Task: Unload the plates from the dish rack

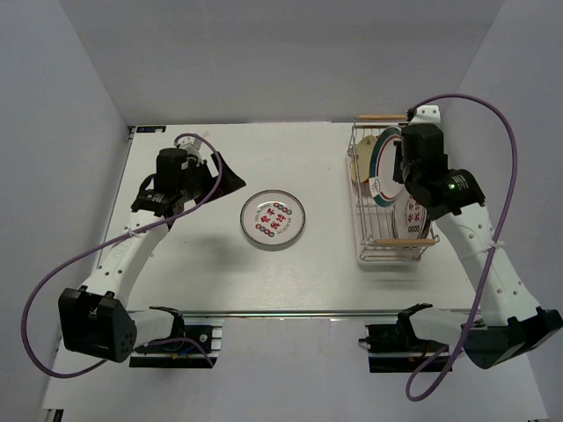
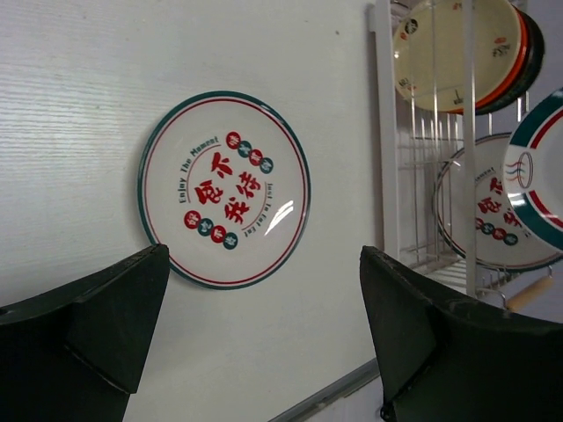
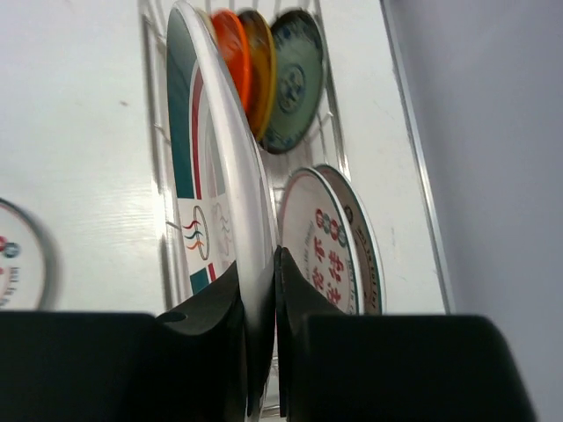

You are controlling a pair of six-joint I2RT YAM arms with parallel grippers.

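The chrome wire dish rack (image 1: 361, 211) with wooden handles stands at the right. My right gripper (image 1: 400, 171) is shut on the rim of the white plate with a green-red rim ring (image 1: 378, 167), which I hold in the air above the rack. The right wrist view shows the fingers (image 3: 220, 299) clamping this plate (image 3: 207, 167). Behind it are an orange-red plate (image 3: 230, 61) and a dark teal plate (image 3: 295, 83). A red-circle plate (image 3: 321, 242) leans in the rack. Another white plate with red circle marks (image 1: 274, 219) lies flat on the table. My left gripper (image 1: 230, 180) is open and empty, left of that plate.
The left wrist view shows the flat plate (image 2: 224, 189) ahead of the open gripper (image 2: 264, 325), with the rack (image 2: 387, 132) to the right. White walls enclose the table on three sides. A metal rail (image 1: 299, 312) runs along the near edge.
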